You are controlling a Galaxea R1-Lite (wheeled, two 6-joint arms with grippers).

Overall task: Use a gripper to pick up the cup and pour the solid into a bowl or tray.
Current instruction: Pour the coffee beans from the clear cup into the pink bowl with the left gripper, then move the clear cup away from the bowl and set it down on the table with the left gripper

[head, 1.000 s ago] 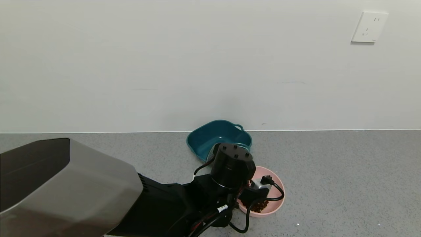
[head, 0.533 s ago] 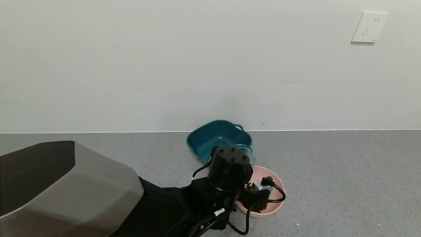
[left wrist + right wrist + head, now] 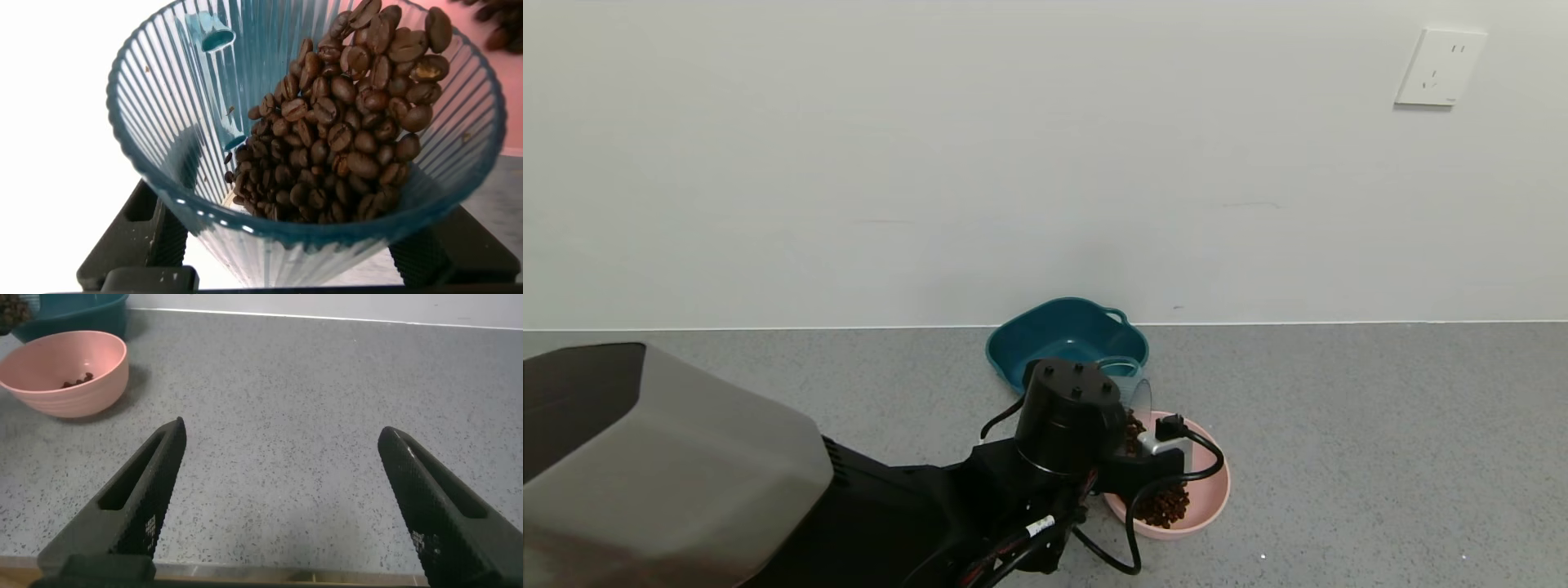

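My left gripper point(image 3: 286, 253) is shut on the cup point(image 3: 180, 106), a ribbed translucent blue-grey tumbler; its black fingers point(image 3: 135, 237) press on both sides of the wall. The cup is tilted, and the dark brown beans point(image 3: 351, 139) lie heaped toward its rim. In the head view the cup point(image 3: 1137, 394) shows just past my black left wrist point(image 3: 1066, 420), leaning over the pale pink bowl point(image 3: 1217, 490). A pile of beans point(image 3: 1164, 506) lies in the bowl. My right gripper point(image 3: 282, 429) is open and empty above bare countertop, off to the side of the bowl point(image 3: 73, 384).
A dark teal tub point(image 3: 1054, 335) with a loop handle stands right behind the pink bowl, close to the wall, and it also shows in the right wrist view point(image 3: 73, 310). A wall socket point(image 3: 1440, 67) is at the upper right. The counter is grey and speckled.
My left wrist has shifted left and turned. The cup now shows beside it with beans at its mouth, and the pile of beans in the pink bowl is less hidden.
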